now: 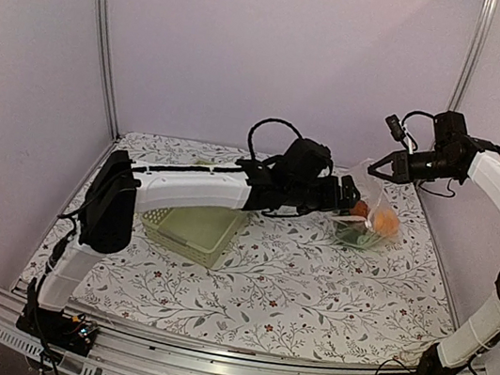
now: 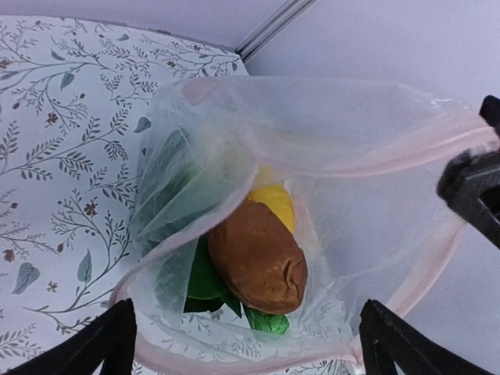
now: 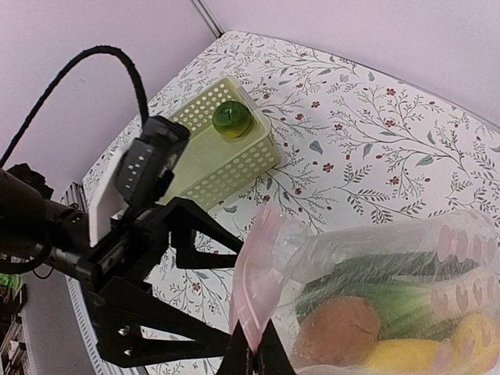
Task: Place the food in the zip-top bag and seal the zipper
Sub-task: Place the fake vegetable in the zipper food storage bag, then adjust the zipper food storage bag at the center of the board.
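Pale lilac walls (image 1: 281, 50); floral tablecloth (image 1: 309, 292)

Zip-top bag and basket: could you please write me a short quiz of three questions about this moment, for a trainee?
1. True or false: the basket holds no food.
2. Which gripper pinches the zipper? A) left B) right C) neither
3. Fill in: in the left wrist view, the piece lying on top inside the zip-top bag is ____ in colour.
Key: 1 false, a yellow-green piece sits there. 2 B, the right gripper. 3 brown, the brown piece.
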Available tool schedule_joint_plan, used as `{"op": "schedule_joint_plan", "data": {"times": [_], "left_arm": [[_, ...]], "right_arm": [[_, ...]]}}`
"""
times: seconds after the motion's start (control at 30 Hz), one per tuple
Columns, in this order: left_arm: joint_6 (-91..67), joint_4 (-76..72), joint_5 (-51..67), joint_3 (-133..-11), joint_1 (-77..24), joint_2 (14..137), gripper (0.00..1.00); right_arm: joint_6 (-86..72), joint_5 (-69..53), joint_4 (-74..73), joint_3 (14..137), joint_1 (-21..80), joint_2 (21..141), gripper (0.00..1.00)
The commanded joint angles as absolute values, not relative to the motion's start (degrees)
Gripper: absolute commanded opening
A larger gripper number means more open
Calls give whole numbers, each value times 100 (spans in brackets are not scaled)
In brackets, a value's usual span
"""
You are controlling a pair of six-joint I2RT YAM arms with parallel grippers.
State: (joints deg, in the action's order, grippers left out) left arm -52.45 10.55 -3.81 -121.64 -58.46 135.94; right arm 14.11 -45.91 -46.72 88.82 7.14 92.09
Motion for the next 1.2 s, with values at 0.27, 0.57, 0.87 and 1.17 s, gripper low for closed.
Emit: {"op": "schedule_joint_plan", "data": {"times": [0.27, 0.57, 0.87, 1.17], "left_arm": [[-4574, 334, -563, -10191, -5931, 12025, 85], [-5244, 731, -55, -10456, -5711, 12722, 57], [-5344, -441, 950, -10417, -5441, 13228, 23], [-5182, -166, 1275, -10805, -5515, 12640, 0]], "right_arm": [[1424, -4686, -4689, 8976, 679, 9229, 0], [1450, -4772, -4739, 8910, 685, 9231, 0], [1459, -4790, -4632, 8599, 686, 9153, 0], [1584, -3914, -4990, 9405, 646, 9275, 0]]}}
